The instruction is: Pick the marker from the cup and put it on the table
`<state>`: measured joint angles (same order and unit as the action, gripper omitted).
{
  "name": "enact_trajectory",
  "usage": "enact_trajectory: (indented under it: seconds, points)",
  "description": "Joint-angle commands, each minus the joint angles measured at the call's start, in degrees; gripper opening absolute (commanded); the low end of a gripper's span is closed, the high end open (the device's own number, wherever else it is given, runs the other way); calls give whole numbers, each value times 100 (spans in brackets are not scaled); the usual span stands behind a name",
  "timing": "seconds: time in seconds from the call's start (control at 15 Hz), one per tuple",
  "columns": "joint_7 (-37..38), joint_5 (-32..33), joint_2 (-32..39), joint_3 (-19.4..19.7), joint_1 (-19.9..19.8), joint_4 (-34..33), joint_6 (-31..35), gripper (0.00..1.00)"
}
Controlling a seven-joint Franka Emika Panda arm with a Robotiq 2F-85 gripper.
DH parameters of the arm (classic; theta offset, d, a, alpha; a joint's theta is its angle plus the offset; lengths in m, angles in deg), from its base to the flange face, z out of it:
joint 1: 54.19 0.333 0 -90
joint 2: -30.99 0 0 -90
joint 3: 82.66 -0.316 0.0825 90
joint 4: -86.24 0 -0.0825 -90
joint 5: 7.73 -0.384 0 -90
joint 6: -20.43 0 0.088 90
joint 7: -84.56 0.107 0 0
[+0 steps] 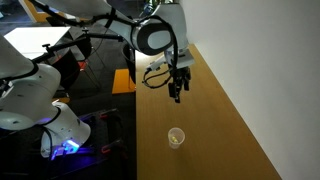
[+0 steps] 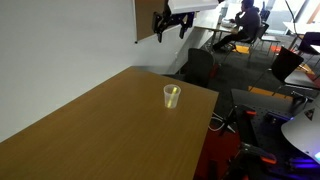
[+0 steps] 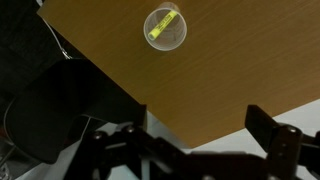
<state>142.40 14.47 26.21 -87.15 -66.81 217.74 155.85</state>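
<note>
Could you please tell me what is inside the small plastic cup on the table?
A yellow marker lies slanted inside the cup, clear in the wrist view. The cup's floor under it is only partly covered.

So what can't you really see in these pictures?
- The marker: clear in the wrist view, but too small inside the cup to make out in the first exterior view.
- The fingers: dark and blurred in the wrist view, lower parts cut off by the bottom edge.
- The gripper: small and dark in both exterior views, finger gap unclear.

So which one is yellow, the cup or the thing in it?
The marker inside: a thin yellow stick. The cup around it is whitish and see-through.
</note>
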Motion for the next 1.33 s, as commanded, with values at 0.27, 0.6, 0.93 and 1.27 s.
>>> enact_trajectory:
  seconds: [0.27,0.6,0.93,1.27]
  points:
    - [446,83,101,316,320,-75,-42,100]
    - [2247,145,199,416,466,-59,-391,100]
    - [4142,242,517,410,637,-175,-610,100]
    - [5780,116,1061,573,780,-379,-329,100]
